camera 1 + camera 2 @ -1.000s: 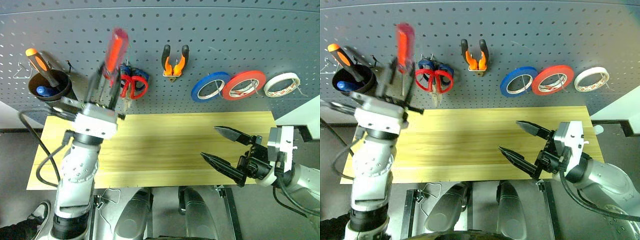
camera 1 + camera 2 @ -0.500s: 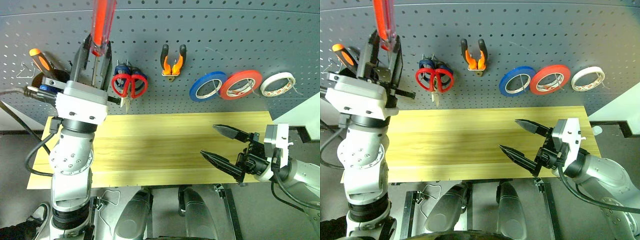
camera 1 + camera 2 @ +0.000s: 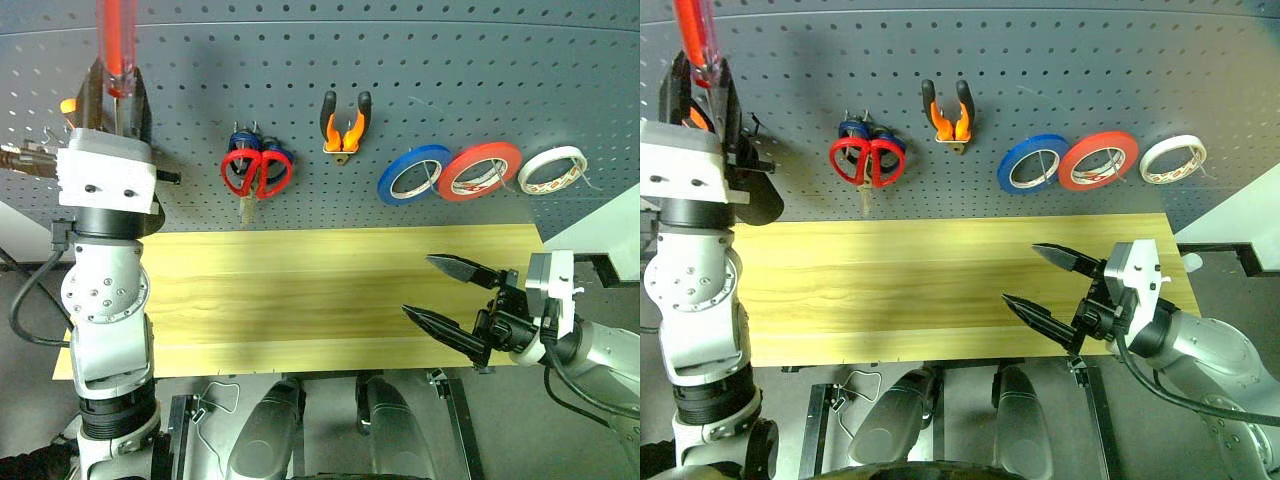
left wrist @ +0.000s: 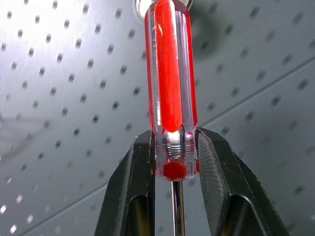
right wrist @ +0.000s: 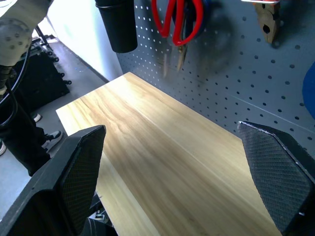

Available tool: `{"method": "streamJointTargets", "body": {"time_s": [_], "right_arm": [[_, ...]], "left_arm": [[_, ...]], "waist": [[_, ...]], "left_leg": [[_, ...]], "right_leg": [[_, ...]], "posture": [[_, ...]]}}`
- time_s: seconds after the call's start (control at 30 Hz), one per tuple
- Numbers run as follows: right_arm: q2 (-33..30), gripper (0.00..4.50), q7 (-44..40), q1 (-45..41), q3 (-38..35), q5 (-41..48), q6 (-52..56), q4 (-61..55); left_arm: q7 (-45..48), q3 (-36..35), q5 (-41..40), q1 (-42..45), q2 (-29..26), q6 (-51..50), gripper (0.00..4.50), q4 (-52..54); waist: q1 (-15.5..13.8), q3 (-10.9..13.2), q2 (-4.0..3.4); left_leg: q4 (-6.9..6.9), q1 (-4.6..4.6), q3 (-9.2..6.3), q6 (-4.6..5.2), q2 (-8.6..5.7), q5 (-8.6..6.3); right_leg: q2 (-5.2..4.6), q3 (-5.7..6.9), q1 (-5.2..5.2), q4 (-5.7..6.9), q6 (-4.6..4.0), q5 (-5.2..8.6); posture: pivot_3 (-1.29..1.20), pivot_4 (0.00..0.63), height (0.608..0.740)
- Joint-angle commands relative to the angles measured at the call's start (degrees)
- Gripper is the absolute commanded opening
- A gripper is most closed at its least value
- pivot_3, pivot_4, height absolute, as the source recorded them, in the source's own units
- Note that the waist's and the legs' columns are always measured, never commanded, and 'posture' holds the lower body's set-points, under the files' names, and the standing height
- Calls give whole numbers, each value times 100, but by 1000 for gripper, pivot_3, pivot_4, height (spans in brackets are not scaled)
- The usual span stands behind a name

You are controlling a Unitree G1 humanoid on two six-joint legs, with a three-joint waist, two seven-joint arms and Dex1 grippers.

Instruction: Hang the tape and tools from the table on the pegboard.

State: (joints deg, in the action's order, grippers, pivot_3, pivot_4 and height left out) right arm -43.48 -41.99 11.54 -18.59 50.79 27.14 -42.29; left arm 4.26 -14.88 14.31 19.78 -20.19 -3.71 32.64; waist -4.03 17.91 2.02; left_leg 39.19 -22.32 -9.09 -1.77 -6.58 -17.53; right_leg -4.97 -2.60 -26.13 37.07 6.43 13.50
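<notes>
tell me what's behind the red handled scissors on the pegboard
Blue handles of a second pair peek out behind the red-handled scissors; its blades are covered. Behind both is the pegboard.

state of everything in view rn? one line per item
small screwdriver: clamped in the left gripper, handle up, in front of the pegboard
right gripper: open, empty, over the table
red scissors: hung
pliers: hung, handles up
blue roll: hung
red roll: hung
whitish tape: hung
black cup: on the pegboard

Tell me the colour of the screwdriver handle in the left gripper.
Clear red screwdriver handle, best in left wrist view.
</notes>
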Motion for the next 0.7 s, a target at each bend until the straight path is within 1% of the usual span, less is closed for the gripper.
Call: {"method": "streamJointTargets", "body": {"time_s": [0.03, 0.2, 0.37, 0.5, 0.7], "right_arm": [[7, 4500, -26, -38, -196, 194, -37, -158], [17, 4500, 39, -268, -348, 676, -49, -269], [28, 4500, 273, -691, -444, 1286, -48, -331], [-30, 4500, 353, -903, -319, 1368, -22, -375], [-62, 4500, 675, -1458, 26, 1472, 43, -533]], "left_arm": [[-162, -176, 38, -41, -113, 340, 845, -37], [-252, -214, 119, -137, -237, 580, 845, -142], [-305, -294, 164, -149, -370, 700, 845, -175], [-324, -341, 211, -107, -479, 817, 845, -264], [-378, -388, 256, -13, -611, 953, 845, -421]], "waist": [[-1, 0, 0], [14, 0, 0], [12, -1, 0], [10, -1, 0], [15, -1, 0]], "left_leg": [[0, 0, 0, 0, 0, 0], [0, 0, 0, 0, 1, 0], [0, 0, 0, 0, 2, 0], [0, 0, 1, 0, 2, 0], [-1, -1, 3, 0, 5, 0]], "right_leg": [[0, 0, 0, 0, 0, 0], [0, -1, -1, 0, -1, 0], [0, -1, -2, 0, -3, -2], [0, -1, -2, 0, -3, -2], [1, -1, -8, 2, -5, -3]], "posture": [[73, 268, 727], [70, 273, 727], [75, 272, 727], [77, 269, 727], [74, 269, 727]]}}
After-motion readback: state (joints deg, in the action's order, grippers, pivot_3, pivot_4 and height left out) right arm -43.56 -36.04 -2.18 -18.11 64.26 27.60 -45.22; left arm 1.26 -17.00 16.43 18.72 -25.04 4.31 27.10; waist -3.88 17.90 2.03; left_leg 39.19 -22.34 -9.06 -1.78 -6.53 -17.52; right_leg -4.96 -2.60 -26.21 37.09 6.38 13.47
